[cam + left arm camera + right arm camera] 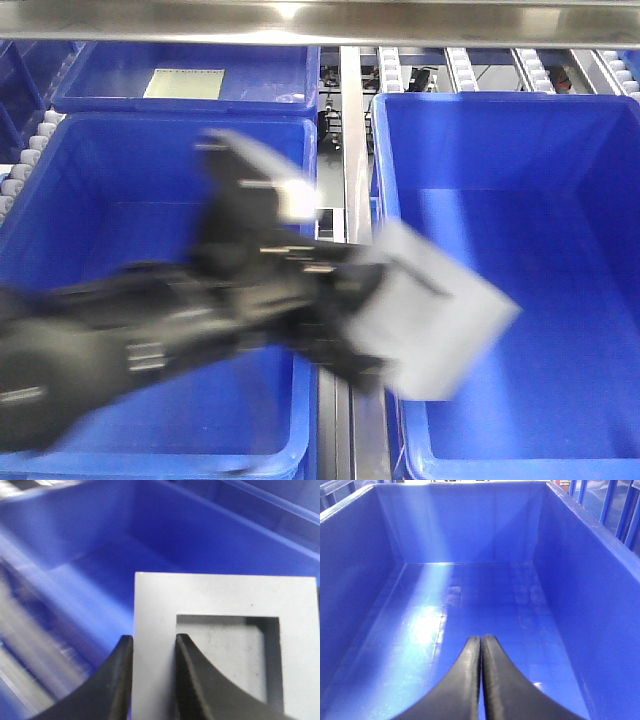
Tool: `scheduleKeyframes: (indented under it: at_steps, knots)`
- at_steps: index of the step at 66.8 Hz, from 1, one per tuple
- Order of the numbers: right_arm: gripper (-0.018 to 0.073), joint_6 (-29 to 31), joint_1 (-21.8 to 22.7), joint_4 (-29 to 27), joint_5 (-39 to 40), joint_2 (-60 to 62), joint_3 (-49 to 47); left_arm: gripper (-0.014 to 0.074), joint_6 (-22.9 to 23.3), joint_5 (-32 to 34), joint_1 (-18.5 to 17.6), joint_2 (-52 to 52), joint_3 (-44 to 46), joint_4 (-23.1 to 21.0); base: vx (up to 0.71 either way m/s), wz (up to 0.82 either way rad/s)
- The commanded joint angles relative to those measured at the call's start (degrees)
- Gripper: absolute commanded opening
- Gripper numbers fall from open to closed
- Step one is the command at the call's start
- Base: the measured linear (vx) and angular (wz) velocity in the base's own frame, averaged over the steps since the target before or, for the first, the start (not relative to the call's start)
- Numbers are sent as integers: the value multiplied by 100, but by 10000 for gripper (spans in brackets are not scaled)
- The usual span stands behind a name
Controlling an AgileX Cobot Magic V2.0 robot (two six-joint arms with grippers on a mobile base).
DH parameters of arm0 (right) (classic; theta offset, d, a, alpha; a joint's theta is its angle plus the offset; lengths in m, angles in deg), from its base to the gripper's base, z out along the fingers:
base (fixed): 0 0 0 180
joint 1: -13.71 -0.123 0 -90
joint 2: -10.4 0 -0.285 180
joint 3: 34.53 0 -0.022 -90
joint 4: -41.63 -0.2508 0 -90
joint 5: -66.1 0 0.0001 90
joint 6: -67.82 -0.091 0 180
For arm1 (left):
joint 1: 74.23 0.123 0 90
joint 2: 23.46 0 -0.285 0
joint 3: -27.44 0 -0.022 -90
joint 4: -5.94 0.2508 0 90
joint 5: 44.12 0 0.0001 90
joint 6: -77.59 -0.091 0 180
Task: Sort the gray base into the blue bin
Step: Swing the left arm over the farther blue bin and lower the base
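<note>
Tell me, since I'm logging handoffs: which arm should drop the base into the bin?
Left. Its gripper is shut on the base, carried over the right bin's near-left rim. The right gripper is shut and holds nothing.

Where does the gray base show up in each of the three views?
Exterior front-facing: the gray base is blurred, right of centre, held by the left tool over the near-left rim of the right blue bin.
Left wrist-mounted: fills the lower right, one wall pinched between the tool's fingers.
Right wrist-mounted: not in it; only the shut right tool over a bin floor.
Shared landmark: the blue bin.
</note>
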Motion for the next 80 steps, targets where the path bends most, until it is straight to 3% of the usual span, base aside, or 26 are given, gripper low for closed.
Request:
scheduleKeyframes:
  at_steps: [1, 13, 31, 59, 70, 80]
  knots:
    - [-5, 70, 15, 26, 307, -103, 12, -6, 23, 591, -183, -388, 746, -116, 0, 0]
    - [-5, 70, 15, 26, 307, -103, 12, -6, 30, 333, -362, -1414, 1946, -117, 0, 0]
    - [-5, 70, 15, 26, 307, -103, 12, -6, 35, -1188, -373, -2927, 3471, -117, 0, 1]
    - [-5, 70, 15, 26, 307, -103, 12, 9, 36, -1566, -351, -3855, 3851, -111, 0, 1]
    - [-5, 70, 15, 26, 307, -103, 12, 88, 36, -1545, -358, -3863, 3851, -111, 0, 0]
    - [-5, 70, 15, 26, 307, -103, 12, 227, 36, -1545, -358, -3863, 3851, -111, 0, 0]
